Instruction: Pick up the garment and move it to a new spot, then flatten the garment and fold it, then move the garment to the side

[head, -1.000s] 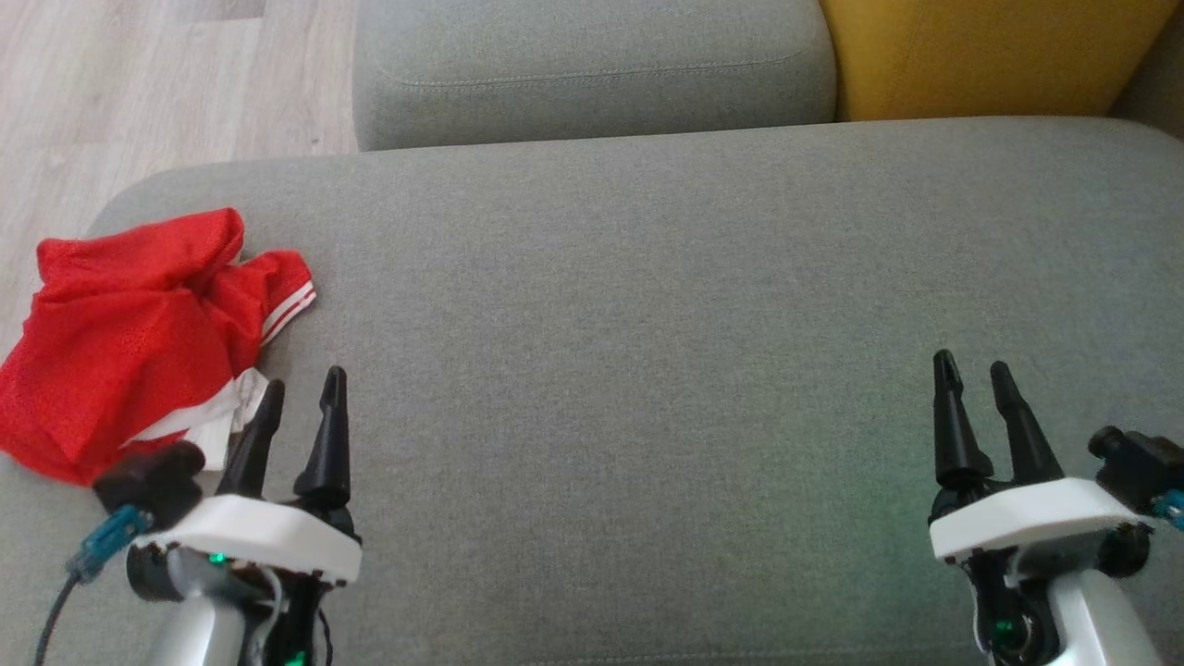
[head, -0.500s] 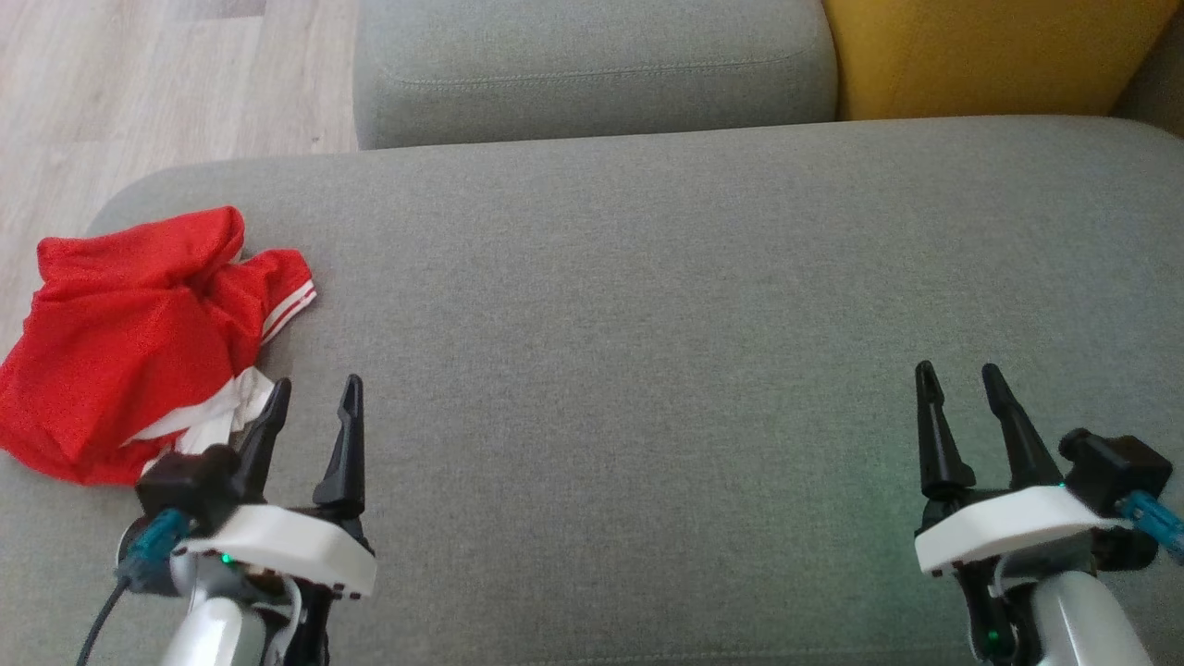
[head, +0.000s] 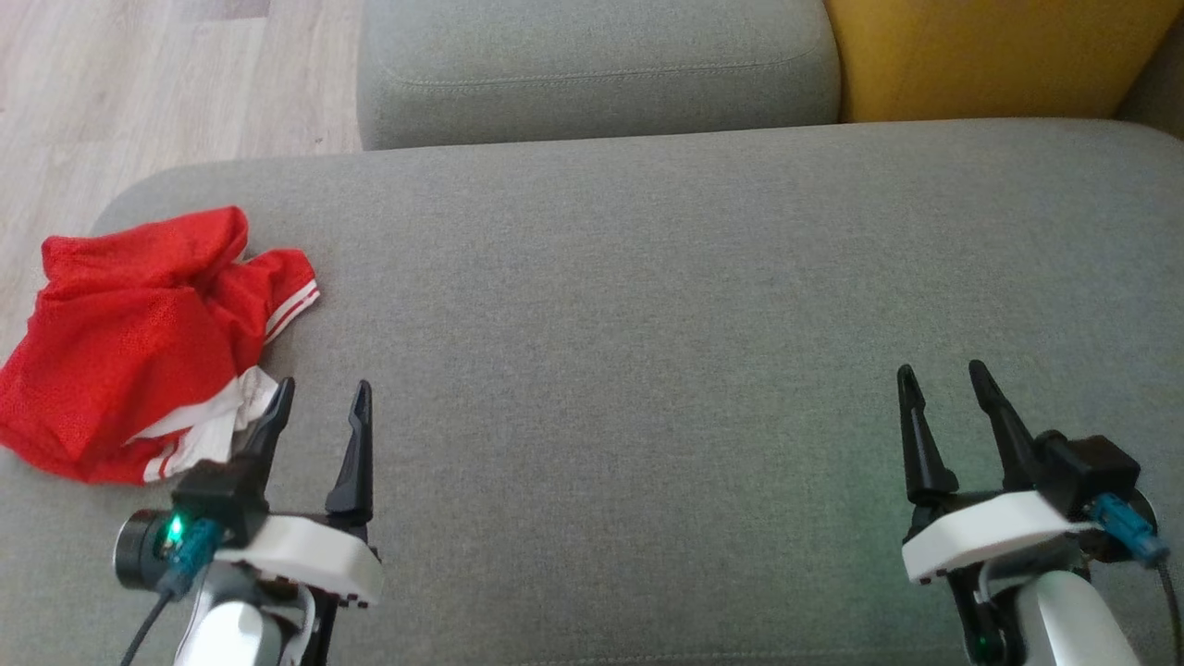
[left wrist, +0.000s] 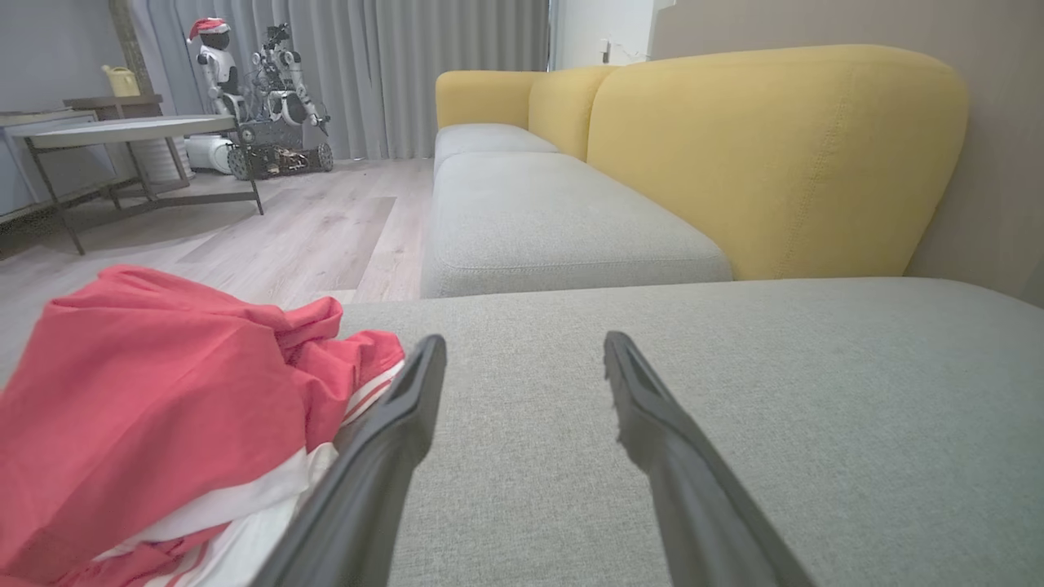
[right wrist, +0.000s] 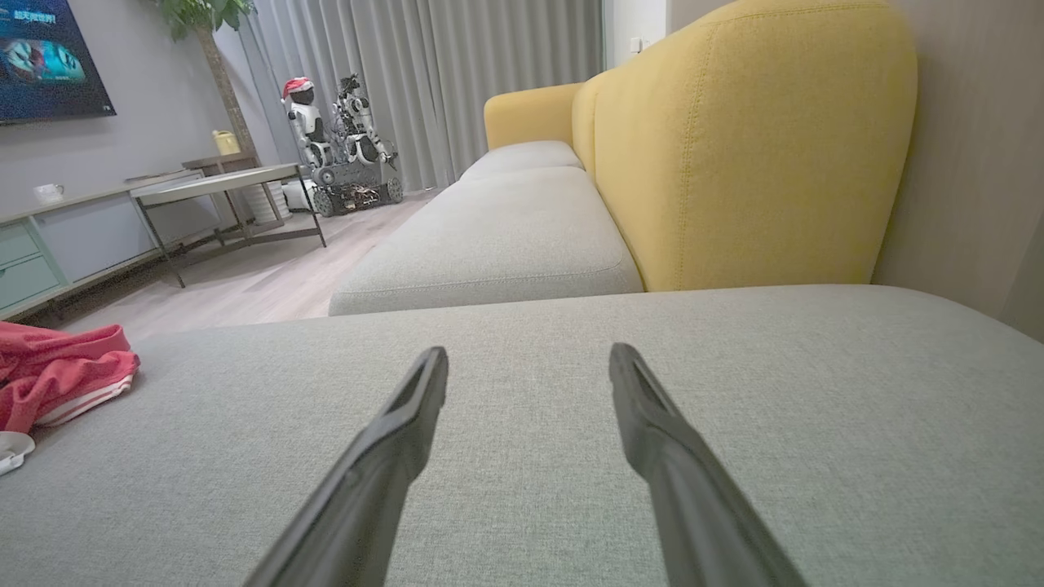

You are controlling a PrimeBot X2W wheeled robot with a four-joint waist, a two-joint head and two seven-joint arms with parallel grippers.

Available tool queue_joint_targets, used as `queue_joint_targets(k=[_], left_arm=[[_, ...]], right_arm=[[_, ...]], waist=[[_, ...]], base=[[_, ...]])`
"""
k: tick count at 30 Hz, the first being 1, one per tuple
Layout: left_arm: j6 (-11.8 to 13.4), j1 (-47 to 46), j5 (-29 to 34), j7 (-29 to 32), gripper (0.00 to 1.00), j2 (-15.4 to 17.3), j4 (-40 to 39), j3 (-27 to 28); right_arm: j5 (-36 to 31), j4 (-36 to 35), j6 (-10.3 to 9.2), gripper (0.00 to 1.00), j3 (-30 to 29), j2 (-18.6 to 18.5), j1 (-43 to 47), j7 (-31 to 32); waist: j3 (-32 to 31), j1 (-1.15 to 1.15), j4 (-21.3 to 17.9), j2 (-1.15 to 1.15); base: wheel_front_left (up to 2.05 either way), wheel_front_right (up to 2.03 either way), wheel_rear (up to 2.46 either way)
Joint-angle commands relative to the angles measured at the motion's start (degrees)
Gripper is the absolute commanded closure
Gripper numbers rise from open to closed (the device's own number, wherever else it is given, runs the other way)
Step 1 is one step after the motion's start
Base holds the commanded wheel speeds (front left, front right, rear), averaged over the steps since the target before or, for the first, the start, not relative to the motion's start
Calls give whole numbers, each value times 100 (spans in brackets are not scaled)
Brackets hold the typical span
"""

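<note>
1. The red garment [head: 139, 342] lay crumpled at the left end of the grey sofa seat [head: 647, 305]. Its far side was close to the seat's edge, and white-striped trim showed on the near side.
2. The left pincer [head: 324, 388] stood open and empty, just beside that white trim. In the left wrist view its left finger [left wrist: 383, 465] looked to be right at the cloth, though it could not be told whether the two touched.
3. The right pincer [head: 941, 370] was open and empty too, over bare seat at the right end, well apart from the garment.
4. The step in hand appeared to be the first pick-up. It would likely go best if the left pincer swung left and came down on a raised ridge of the heap rather than the flat trim. The fingers would then close on a good bunch of fabric and not on the upholstery.
5. The mesh looked thin and loose, so a shallow pinch might catch one layer and let the rest trail. A deeper bite seemed wiser, followed by a lift high enough to clear the seat.
6. The broad bare middle of the seat seemed the natural new spot, within reach of both arms for flattening.
7. The seat was soft woven cloth. It would probably give under the fingertips and drag at the garment if the garment were slid rather than carried.
8. Beyond the seat lay a second seat cushion [head: 592, 65], a yellow backrest [head: 980, 55] and a pale wood floor [head: 139, 74]. Further back, small robots [right wrist: 342, 139] were parked by grey curtains [right wrist: 457, 73].
</note>
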Motion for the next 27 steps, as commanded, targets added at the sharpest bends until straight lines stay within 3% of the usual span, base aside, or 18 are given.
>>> queue_joint_targets(k=[1,15,27], left_arm=[[53,-298,174,-84,0,135,-175,133],[-93,-231,736,-319,0,8,98,192],[-246,-211,646,-322,0,-198,173,476]], right_arm=[[-143,-161,-4,0,136,3,-262,-105],[-685,-121,-4,0,51,99,-220,-202],[-460,-93,-4,0,-52,131,-203,-148]], waist=[[3,0,7,0],[-5,0,36,0],[1,0,16,0]], base=[[0,0,0],[0,0,0],[0,0,0]])
